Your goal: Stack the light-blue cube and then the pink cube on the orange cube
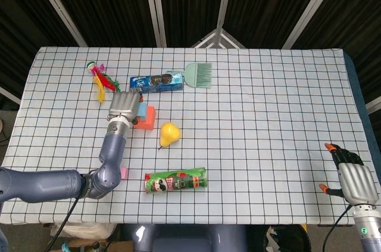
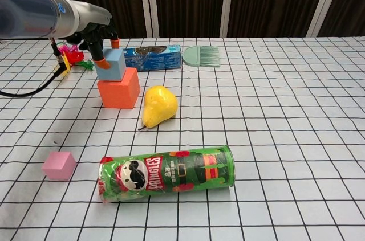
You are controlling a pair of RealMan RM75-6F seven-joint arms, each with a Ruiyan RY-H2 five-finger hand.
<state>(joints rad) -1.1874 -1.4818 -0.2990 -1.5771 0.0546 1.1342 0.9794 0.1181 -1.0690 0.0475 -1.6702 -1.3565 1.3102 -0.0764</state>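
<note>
The light-blue cube point(image 2: 111, 64) rests on top of the orange cube point(image 2: 118, 88), set toward its left edge. My left hand point(image 2: 94, 30) still grips it, with orange-tipped fingers at its left side and behind its top. In the head view the left hand point(image 1: 124, 106) covers most of the light-blue cube point(image 1: 142, 109) and the left part of the orange cube point(image 1: 147, 120). The pink cube point(image 2: 59, 165) lies alone near the table's front left, partly hidden by my left forearm in the head view point(image 1: 122, 173). My right hand point(image 1: 356, 180) hangs off the table's right front corner, fingers apart and holding nothing.
A yellow pear point(image 2: 158, 106) lies just right of the orange cube. A green Pringles can point(image 2: 166, 173) lies on its side near the front. Behind the stack are a blue snack packet point(image 2: 153, 57), a green brush point(image 2: 203, 56) and a feathered toy point(image 2: 71, 57).
</note>
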